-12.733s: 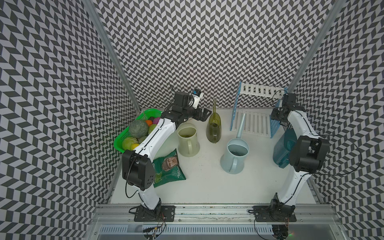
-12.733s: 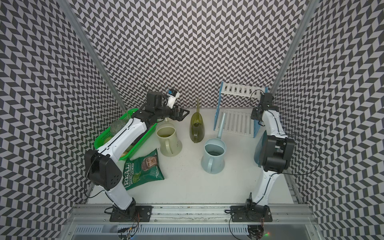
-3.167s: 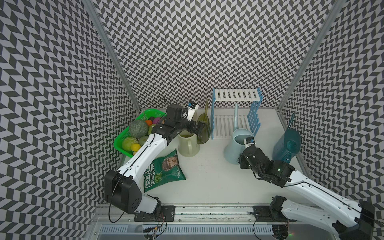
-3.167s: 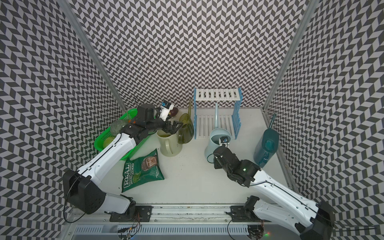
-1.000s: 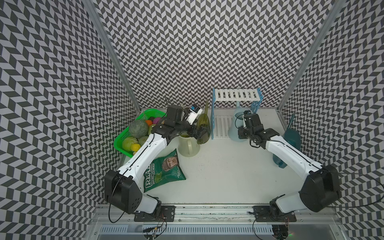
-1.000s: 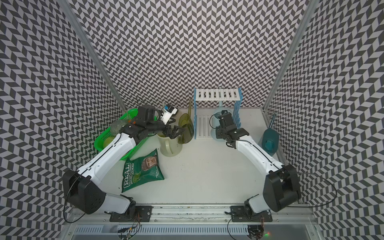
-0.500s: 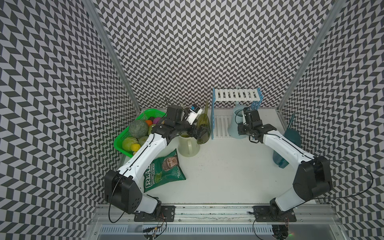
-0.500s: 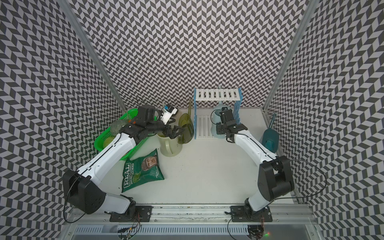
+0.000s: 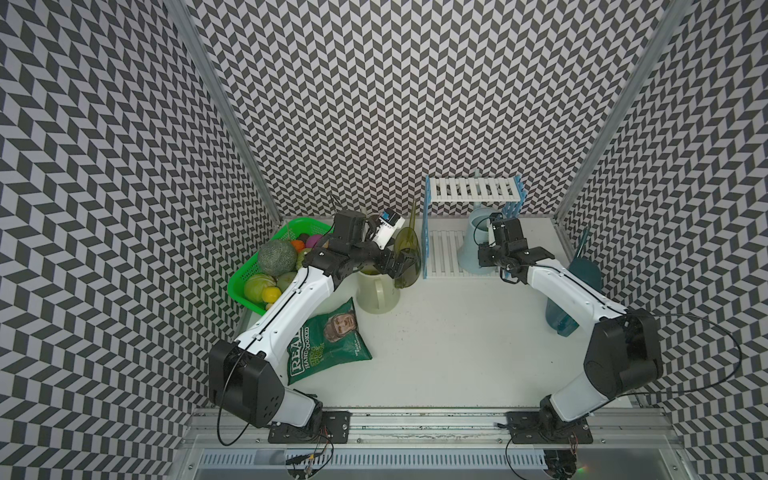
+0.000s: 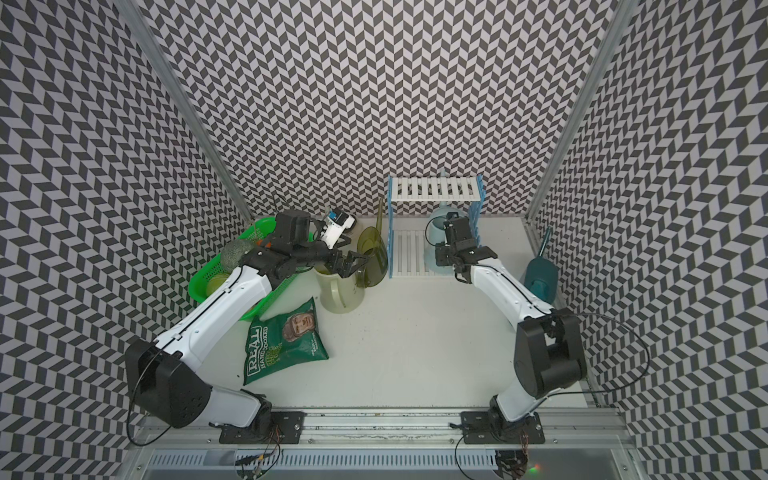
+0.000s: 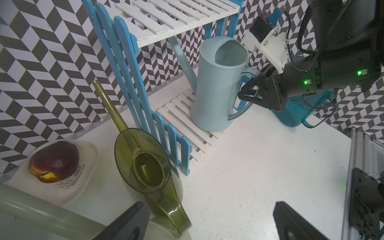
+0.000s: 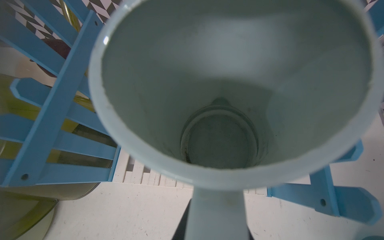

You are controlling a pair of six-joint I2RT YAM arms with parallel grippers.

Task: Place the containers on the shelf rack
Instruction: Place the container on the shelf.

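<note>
Four cans, one of them on the rack. Blue can [image 11: 216, 91] stands upright on the right end of the rack's [image 9: 473, 192] lower shelf. Its spout runs up behind the top shelf, and the tip shows above it in both top views. Right gripper [image 11: 244, 96] is clamped on the blue can's handle. Right wrist view looks straight down the can's mouth. Can't tell if the base is fully seated on the slats.

Rack sits at the back edge of the table [image 9: 457, 340], right of centre.

Olive can [image 9: 407, 257] is on the table just outside the rack's left side panel, spout up along the panel. Touching it or not, can't tell. Left gripper [image 10: 353, 262] has jaws spread wide and grips nothing. It hovers over the mouth of the cream can [image 9: 376, 291], right by the olive can's handle. Cream can stands on the table just in front-left of the olive can.

Teal can [image 10: 540, 274] is at the right edge, partly hidden behind the right arm, with no gripper on it.

Other items:
- Basket [image 9: 245, 286] of fruit at the left edge, toward the back corner.
- Chip bag [image 9: 324, 345] lying flat in front of the basket.
- Dish [image 11: 62, 187] holding an apple [image 11: 54, 162] at the back edge, seen best in the left wrist view.
</note>
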